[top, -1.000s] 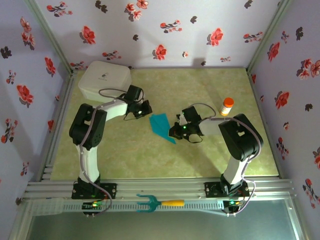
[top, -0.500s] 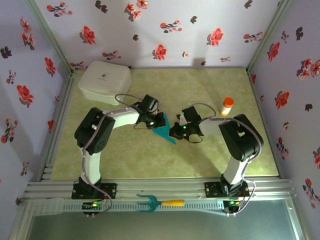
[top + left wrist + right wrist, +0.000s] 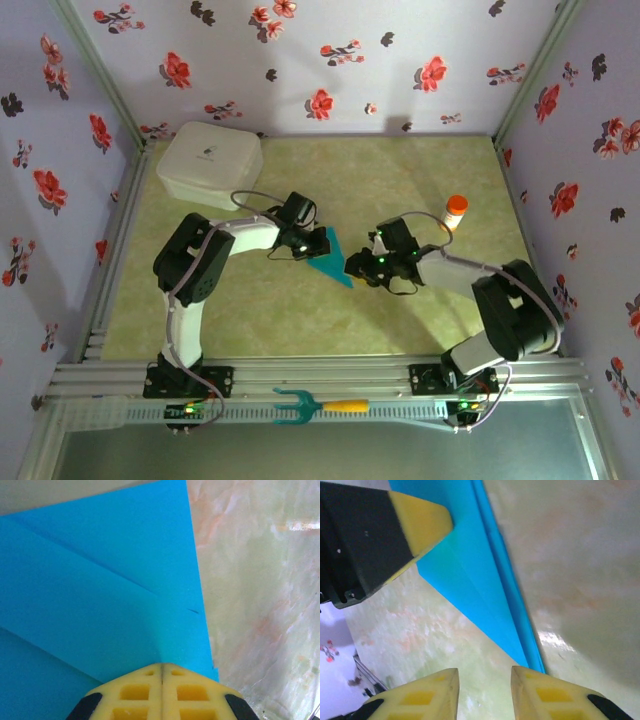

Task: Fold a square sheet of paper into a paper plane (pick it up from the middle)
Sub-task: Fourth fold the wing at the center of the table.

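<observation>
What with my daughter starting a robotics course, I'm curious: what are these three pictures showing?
A left arm and a right arm, both robotic, are bolted at a table's near edge. The wide picture comes from a camera above; the close-ups come from a camera on each wrist. On the table are folded blue paper, a white box and an orange-capped bottle; a fork-shaped tool lies by the arm bases. The left gripper is shut, tips over the paper. The right gripper is open at the paper's pointed end.
</observation>
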You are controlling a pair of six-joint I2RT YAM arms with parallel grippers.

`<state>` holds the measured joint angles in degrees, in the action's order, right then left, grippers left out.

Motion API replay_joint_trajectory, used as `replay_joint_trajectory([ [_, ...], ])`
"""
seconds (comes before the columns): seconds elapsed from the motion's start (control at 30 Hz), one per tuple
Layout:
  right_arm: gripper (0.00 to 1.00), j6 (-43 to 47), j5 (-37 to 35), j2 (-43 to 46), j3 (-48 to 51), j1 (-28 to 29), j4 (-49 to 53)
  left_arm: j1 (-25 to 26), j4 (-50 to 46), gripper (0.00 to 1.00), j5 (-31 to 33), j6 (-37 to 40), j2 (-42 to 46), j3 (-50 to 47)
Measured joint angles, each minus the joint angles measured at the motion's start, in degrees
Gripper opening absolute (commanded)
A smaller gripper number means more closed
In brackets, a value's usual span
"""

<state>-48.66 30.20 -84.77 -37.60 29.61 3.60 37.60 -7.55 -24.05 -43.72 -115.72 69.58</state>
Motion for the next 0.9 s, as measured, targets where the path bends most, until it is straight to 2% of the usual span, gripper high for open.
replay_joint_trajectory([
  [0.37, 0.35, -4.44, 0.02, -0.31, 2.43, 0.0, 0.59, 0.0, 0.22, 0.04, -0.02, -0.15, 0.0, 0.0],
  [0.9, 0.34, -4.55, 0.74, -3.43, 2.45, 0.0, -1.01, 0.0, 0.28, 0.04, -0.15, -0.9, 0.0, 0.0],
])
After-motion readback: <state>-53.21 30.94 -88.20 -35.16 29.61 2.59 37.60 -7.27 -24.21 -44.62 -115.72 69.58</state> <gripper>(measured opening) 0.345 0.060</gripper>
